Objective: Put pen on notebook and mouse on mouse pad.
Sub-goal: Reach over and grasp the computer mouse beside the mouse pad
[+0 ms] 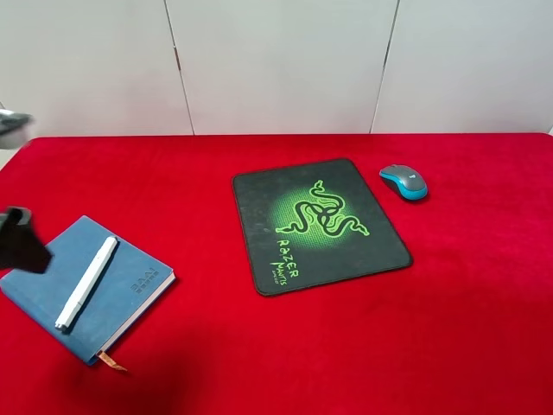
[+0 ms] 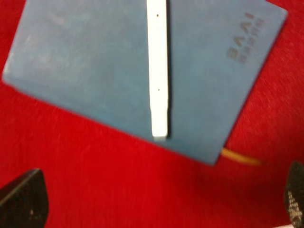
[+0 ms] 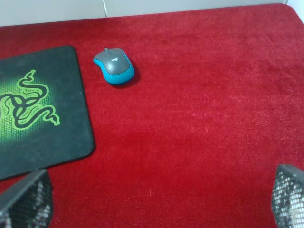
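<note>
The white pen (image 1: 86,284) lies lengthwise on the blue notebook (image 1: 112,298) at the front left, and an orange ribbon (image 1: 111,361) sticks out of the notebook's near corner. My left gripper (image 2: 159,202) hovers open just off the notebook (image 2: 95,71) near the pen (image 2: 157,71), holding nothing. The black mouse pad (image 1: 259,207) with its green emblem lies mid-table. Just past the pad's right far corner the grey and teal mouse (image 1: 403,181) rests on the cloth, off the pad. My right gripper (image 3: 156,199) is open and empty, well short of the mouse (image 3: 114,65) and high above the table.
A red cloth (image 1: 449,328) covers the whole table. White wall panels (image 1: 276,60) stand behind its far edge. A dark part of the left arm (image 1: 19,242) overlaps the notebook's left corner, and a blurred grey shape (image 1: 13,123) sits at the far left edge.
</note>
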Controlling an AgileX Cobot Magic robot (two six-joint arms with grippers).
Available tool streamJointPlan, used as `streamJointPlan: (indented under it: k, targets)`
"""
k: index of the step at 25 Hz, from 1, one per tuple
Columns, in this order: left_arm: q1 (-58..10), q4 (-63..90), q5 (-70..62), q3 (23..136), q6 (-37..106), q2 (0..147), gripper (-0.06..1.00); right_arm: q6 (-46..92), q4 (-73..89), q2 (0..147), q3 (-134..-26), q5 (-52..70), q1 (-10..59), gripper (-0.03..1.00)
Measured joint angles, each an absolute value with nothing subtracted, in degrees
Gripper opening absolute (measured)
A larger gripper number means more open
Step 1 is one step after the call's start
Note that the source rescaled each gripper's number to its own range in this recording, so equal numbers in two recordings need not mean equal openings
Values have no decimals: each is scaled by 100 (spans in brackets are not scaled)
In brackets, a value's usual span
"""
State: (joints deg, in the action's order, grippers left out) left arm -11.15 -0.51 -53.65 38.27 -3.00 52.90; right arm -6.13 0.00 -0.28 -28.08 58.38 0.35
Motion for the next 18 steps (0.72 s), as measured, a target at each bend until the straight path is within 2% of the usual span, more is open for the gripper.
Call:
streamJointPlan:
  k: [9, 18]
  targets:
    - [-1115, -51, -6656, 3827, -551, 2875, 100, -613, 0, -28, -2808, 5838, 35, 100]
    - [-1115, 211, -6674, 3827, -269, 1165, 100, -613, 0, -28, -2808, 5838, 35, 100]
